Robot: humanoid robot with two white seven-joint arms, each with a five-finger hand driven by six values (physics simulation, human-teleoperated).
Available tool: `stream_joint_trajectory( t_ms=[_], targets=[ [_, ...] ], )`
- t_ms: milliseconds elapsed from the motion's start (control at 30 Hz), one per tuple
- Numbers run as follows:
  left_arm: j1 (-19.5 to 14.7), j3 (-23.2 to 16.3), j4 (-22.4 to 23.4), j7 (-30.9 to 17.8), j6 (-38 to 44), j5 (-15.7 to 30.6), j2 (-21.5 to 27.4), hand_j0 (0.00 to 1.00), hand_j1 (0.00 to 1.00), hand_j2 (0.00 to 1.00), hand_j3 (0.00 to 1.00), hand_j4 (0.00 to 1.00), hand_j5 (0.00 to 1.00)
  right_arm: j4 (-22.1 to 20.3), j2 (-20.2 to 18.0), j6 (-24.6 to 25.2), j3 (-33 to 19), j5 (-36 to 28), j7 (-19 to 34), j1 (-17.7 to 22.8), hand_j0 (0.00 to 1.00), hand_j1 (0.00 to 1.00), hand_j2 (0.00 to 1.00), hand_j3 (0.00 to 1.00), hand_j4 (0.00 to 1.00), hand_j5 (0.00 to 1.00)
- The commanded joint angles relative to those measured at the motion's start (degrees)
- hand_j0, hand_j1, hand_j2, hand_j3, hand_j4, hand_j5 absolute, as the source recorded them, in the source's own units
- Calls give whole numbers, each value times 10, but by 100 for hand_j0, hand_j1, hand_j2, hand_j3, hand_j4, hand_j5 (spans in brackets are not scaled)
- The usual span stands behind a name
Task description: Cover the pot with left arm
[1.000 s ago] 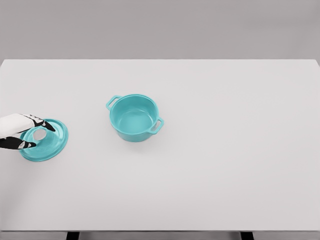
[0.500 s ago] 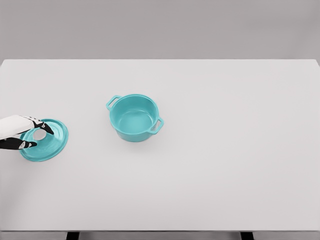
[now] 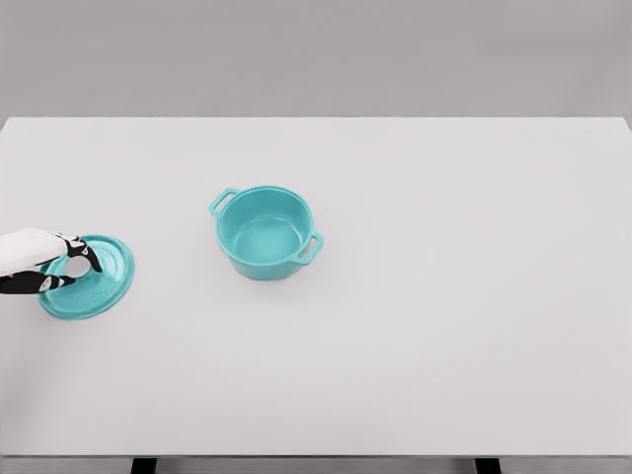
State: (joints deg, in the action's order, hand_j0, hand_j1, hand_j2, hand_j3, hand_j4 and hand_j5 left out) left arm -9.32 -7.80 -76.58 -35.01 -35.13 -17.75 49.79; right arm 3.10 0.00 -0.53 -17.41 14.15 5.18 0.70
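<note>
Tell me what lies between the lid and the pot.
Nothing: in the head view, only bare table separates the lid, where the left hand is, from the pot.

One teal pot (image 3: 265,232) is seen left of the frame's centre, with two side handles counted on it. One teal lid (image 3: 94,279) is seen at the left edge, bearing one pale knob (image 3: 77,267). One hand (image 3: 39,261) is seen there. One white table (image 3: 444,296) is counted.
</note>
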Motion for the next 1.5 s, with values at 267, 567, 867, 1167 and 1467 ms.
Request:
stream_joint_trajectory(
  t_ms=[267, 567, 867, 1167, 1467],
  targets=[
    [-2, 6, -17, 0, 1, 6, 7, 47, 47, 47, 47, 47, 47, 1, 0, 0, 0, 0, 0, 0, 100, 100, 100, 100, 100, 100],
    [-11, 9, -59, 0, 1, 10, 10, 47, 47, 47, 47, 47, 47, 1, 0, 0, 0, 0, 0, 0, 100, 100, 100, 100, 100, 100],
    [-28, 7, -74, 0, 1, 11, 9, 47, 47, 47, 47, 47, 47, 0, 0, 0, 0, 0, 0, 0, 100, 100, 100, 100, 100, 100],
    [-55, 2, -102, 0, 1, 12, 6, 47, 47, 47, 47, 47, 47, 1, 0, 0, 0, 0, 0, 0, 100, 100, 100, 100, 100, 100],
    [-72, -1, -138, 0, 1, 11, -4, 47, 47, 47, 47, 47, 47, 0, 0, 0, 0, 0, 0, 0, 100, 100, 100, 100, 100, 100]
  ],
)
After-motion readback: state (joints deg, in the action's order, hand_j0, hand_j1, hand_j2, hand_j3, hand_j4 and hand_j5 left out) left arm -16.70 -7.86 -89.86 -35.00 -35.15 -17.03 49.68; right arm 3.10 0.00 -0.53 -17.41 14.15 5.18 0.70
